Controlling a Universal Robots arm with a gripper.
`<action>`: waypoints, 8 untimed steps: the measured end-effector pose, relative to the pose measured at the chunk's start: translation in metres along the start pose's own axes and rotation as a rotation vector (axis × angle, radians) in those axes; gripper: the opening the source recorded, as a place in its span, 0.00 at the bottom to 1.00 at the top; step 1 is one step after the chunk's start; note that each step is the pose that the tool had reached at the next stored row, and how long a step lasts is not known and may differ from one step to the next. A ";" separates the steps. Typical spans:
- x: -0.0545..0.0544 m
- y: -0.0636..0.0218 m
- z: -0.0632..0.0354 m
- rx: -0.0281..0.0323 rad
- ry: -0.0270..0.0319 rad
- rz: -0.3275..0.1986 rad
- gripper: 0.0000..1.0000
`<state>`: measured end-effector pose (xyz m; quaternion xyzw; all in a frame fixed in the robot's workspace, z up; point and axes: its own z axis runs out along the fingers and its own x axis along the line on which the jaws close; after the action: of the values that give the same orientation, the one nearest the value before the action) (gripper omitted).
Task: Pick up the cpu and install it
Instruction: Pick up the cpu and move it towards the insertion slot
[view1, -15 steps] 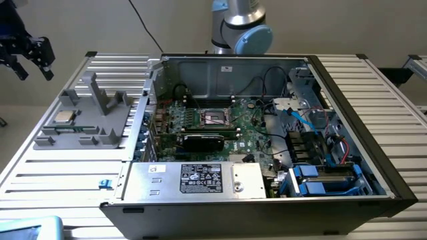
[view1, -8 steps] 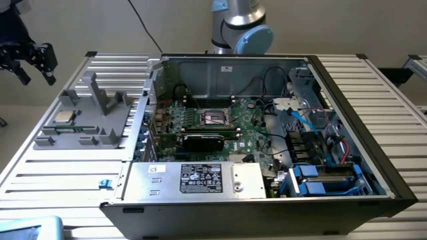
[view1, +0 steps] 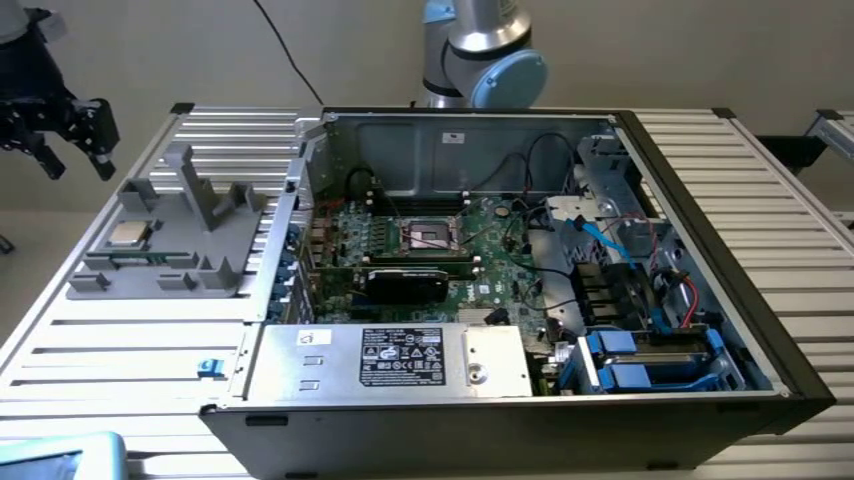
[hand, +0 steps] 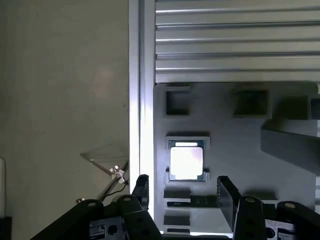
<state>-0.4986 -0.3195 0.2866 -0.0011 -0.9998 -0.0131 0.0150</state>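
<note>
grey plastic fixture (view1: 174, 262) on the slatted table (view1: 120, 340), exterior view: holds the cpu (view1: 128, 233) flat in a shallow recess, metal top up, likely so it sits square for a grasp from above. jaws, apart and empty, hang over the table's corner at the exterior view's left, above the cpu and clear of it. open computer case (view1: 534, 250) beside the fixture; its socket (view1: 430, 235) well apart from the cpu. wrist view: cpu (hand: 186, 162) lies beneath, lined up between the spread fingers (hand: 226, 197), untouched.
</note>
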 end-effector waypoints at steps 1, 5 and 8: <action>0.000 -0.0001 0.0019 0.0001 0.0001 -0.005 0.66; -0.001 -0.0005 0.0091 0.0010 0.0025 -0.031 0.66; -0.002 -0.0007 0.0145 0.0018 0.0039 -0.047 0.66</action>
<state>-0.4973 -0.3198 0.2720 0.0223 -0.9995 -0.0125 0.0167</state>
